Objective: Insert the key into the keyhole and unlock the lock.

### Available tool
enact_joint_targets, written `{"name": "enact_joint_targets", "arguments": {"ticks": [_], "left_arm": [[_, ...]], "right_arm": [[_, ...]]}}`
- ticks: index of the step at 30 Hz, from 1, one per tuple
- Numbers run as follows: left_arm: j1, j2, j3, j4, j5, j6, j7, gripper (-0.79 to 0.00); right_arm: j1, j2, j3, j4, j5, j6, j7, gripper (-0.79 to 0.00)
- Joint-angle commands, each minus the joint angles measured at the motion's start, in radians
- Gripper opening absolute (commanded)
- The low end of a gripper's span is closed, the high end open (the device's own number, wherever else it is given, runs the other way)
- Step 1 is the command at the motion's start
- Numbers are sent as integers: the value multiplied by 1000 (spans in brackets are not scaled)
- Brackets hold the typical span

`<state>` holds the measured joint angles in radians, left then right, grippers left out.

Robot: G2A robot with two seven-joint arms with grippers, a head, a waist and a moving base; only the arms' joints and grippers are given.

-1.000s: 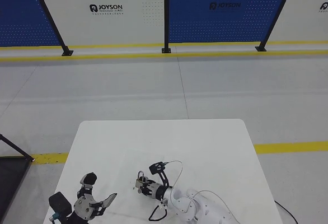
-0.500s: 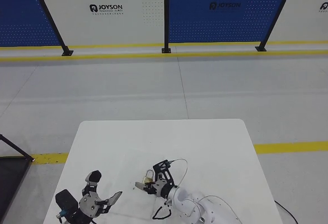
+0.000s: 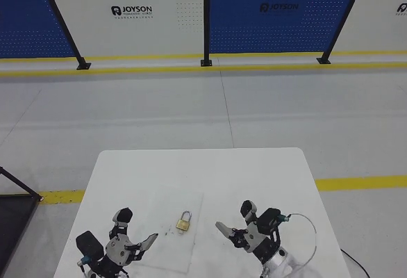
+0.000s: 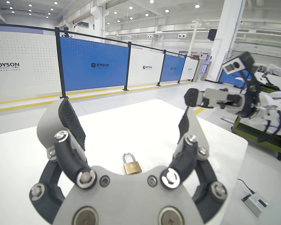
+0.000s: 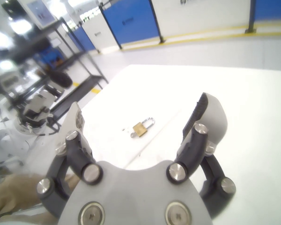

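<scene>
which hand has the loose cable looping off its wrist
The right hand, on the right of the padlock in the top view: a thin cable arcs out from its wrist. The left hand carries no such loop.

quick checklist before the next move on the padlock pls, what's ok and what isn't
1. Left gripper open and holding nothing: ok.
2. Right gripper open and holding nothing: ok.
3. Padlock lying flat on the table, between the two grippers and apart from both: ok.
4. Shackle released: not ok. Both legs look seated in the brass body.
5. Key located: ok. A small silvery piece sits at the base of the padlock body.
6. Key seated in the keyhole: ok, it sticks out of the base of the body.
</scene>
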<state>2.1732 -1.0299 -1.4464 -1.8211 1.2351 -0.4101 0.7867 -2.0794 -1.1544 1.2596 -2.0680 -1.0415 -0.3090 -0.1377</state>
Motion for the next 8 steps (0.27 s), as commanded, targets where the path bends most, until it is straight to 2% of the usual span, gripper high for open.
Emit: {"name": "enact_joint_targets", "arguments": {"ticks": [1,8], "left_arm": [[-11,-4,19,0,-13,9,-8,0],[-11,-4,19,0,-13,10,-8,0]], "right_arm": [[-27,2,24,-11,0,-5,-20,0],[-27,2,23,-11,0,-5,-19,0]]}}
